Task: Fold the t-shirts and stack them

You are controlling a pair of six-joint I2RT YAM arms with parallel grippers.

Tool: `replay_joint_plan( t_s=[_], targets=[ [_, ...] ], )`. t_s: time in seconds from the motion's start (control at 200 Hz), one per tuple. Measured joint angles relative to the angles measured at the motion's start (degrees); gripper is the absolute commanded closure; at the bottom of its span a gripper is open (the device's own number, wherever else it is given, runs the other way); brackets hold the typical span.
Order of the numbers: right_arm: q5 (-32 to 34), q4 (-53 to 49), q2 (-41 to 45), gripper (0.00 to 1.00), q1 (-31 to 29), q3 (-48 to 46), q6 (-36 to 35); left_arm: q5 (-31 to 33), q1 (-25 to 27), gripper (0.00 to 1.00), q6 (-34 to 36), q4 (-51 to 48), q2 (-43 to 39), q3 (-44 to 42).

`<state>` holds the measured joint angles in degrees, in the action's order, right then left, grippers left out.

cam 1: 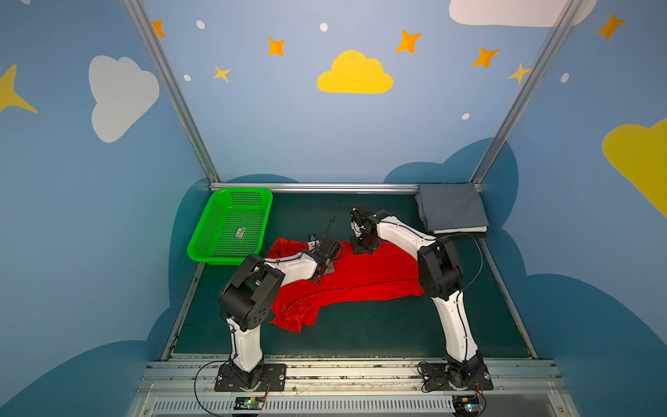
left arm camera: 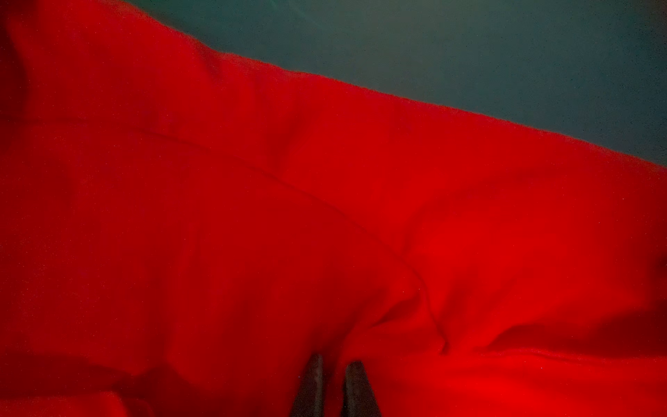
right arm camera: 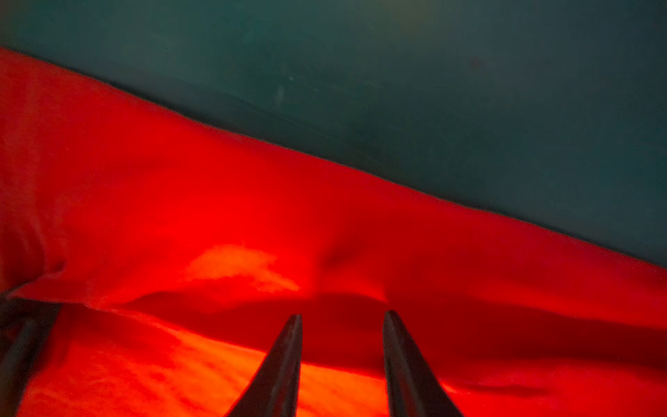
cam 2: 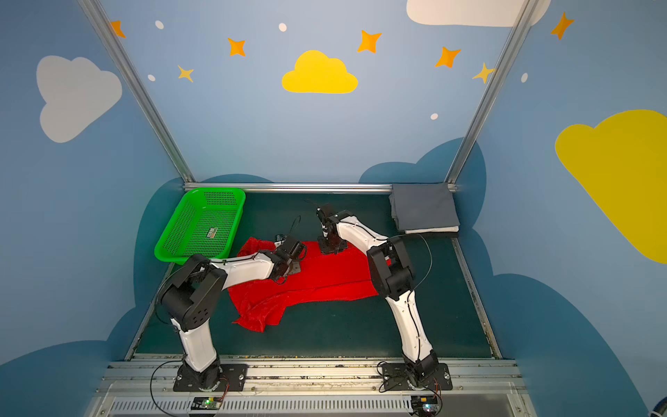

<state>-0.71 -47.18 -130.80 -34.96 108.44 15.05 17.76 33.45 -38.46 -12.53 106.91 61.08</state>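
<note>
Dark green matting (cam 1: 361, 339) lies under us. Our left gripper (left arm camera: 335, 361) clenches a fold of the red t-shirt (cam 1: 364, 278) at mid-frame. Our right gripper (right arm camera: 341, 316) stands parted over its upper edge. Folded grey shirt stack (cam 1: 451, 209) sits upper right.

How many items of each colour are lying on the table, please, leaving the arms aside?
Red t-shirt: 1
Grey folded shirt: 1
White folded shirt: 1
Green basket: 1
Total: 4; a dark strip beneath may be a fifth.

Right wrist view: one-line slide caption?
Right gripper, jaws apart, at a raised fold of the red t-shirt on the dark green table.
</note>
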Motion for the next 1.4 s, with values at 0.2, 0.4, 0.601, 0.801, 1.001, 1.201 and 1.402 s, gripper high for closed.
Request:
replay_joint_plan(
  t_s=[0.2,0.4,0.601,0.801,1.001,1.201,1.402],
  targets=[
    [2.0,0.5,0.4,0.67,0.7,-3.3,-0.1,0.0,-1.4,0.88,-1.1,1.6,-0.3,-1.0],
    [3.4,0.9,1.7,0.67,2.0,-5.7,-0.1,-0.5,-2.2,0.88,-1.4,2.3,-0.5,-1.4],
    [6.3,0.7,3.3,0.69,3.7,-8.4,-0.1,-0.6,-2.5,0.88,-1.5,2.8,-0.5,-1.6],
    [8.2,1.5,5.9,0.70,5.3,-12.6,0.1,-1.0,-2.8,0.87,-2.0,3.1,-0.5,-1.7],
    [9.9,2.8,10.1,0.72,8.1,-19.1,0.8,-1.6,-3.0,0.87,-2.3,3.5,-0.6,-1.7],
    [11.9,3.4,13.2,0.71,11.8,-23.5,1.4,-2.3,-3.3,0.87,-2.6,3.8,-0.6,-1.8],
    [13.5,4.1,14.9,0.70,14.3,-26.5,1.7,-2.6,-3.5,0.87,-2.8,4.6,-0.8,-2.3]
  ],
)
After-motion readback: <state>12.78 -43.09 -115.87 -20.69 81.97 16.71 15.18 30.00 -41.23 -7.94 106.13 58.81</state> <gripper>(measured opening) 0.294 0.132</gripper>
